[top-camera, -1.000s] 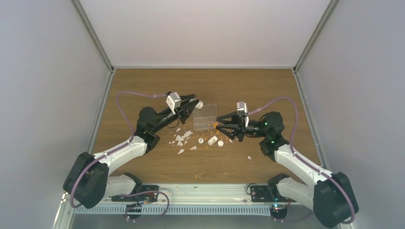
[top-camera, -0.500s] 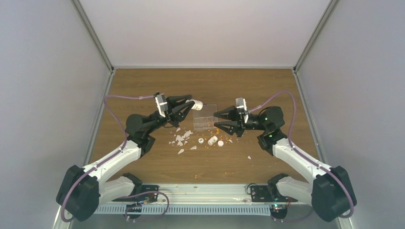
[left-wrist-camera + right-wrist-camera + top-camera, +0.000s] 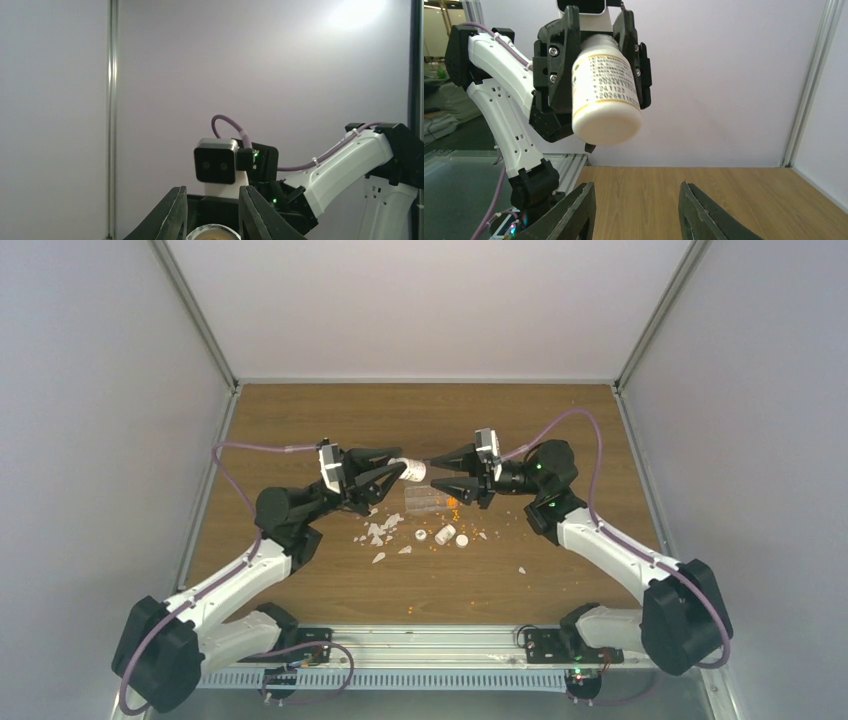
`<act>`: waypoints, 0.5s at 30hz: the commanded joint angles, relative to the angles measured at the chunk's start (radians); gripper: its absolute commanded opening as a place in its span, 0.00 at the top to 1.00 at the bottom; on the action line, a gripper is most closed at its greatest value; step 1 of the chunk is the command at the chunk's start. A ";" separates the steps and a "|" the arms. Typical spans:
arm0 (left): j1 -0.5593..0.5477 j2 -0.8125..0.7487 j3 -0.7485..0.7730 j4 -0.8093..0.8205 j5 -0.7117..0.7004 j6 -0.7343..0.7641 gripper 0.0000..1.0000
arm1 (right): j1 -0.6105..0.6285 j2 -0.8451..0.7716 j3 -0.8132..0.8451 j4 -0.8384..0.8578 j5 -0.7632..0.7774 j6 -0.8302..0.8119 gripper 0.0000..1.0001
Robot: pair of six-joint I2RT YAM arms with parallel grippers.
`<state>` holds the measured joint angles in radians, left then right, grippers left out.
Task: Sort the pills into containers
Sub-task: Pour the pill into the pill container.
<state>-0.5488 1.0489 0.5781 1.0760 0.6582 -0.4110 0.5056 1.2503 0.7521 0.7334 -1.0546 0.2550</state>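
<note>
At the middle of the table, the left pincer is closed partway around the body of a white printed bottle, held well above the wood and tipped slightly downward. The right pincer faces it with its jaws spread wide and nothing between them, its tips just short of the bottle's end. In the overhead view the clear box lies on the table under the two pincers, touched by neither. The orange pills lie in and around the box's right end and trail toward the near edge, too many and too small to count. I count one box, one held bottle, three small white vial pieces and a patch of white flakes. A second ago the right pincer sat low by the box's right end; it has since risen and swung left to meet the bottle, while the left arm has drawn back. The box and the spill have not shifted.
</note>
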 commanded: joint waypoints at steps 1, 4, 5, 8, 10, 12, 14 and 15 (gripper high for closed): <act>-0.010 -0.032 -0.008 0.047 0.011 -0.005 0.67 | 0.008 0.028 0.022 0.084 -0.015 -0.001 0.00; -0.012 -0.028 -0.004 0.056 0.013 -0.008 0.67 | 0.016 0.047 0.023 0.133 -0.047 0.024 0.00; -0.014 -0.023 -0.003 0.059 0.014 -0.009 0.67 | 0.023 0.051 0.029 0.138 -0.055 0.025 0.00; -0.017 -0.004 0.003 0.072 0.014 -0.014 0.67 | 0.056 0.059 0.067 0.081 -0.067 -0.020 0.00; -0.019 0.007 0.009 0.083 0.018 -0.019 0.67 | 0.073 0.066 0.093 0.046 -0.071 -0.046 0.00; -0.020 0.016 0.012 0.093 0.017 -0.024 0.67 | 0.081 0.081 0.113 0.041 -0.087 -0.049 0.00; -0.023 0.018 0.013 0.100 0.013 -0.025 0.67 | 0.083 0.089 0.121 0.056 -0.084 -0.040 0.00; -0.023 0.019 0.011 0.106 0.008 -0.025 0.67 | 0.083 0.092 0.123 0.068 -0.082 -0.033 0.00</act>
<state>-0.5617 1.0618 0.5781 1.1072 0.6720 -0.4240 0.5812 1.3235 0.8459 0.7742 -1.1133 0.2405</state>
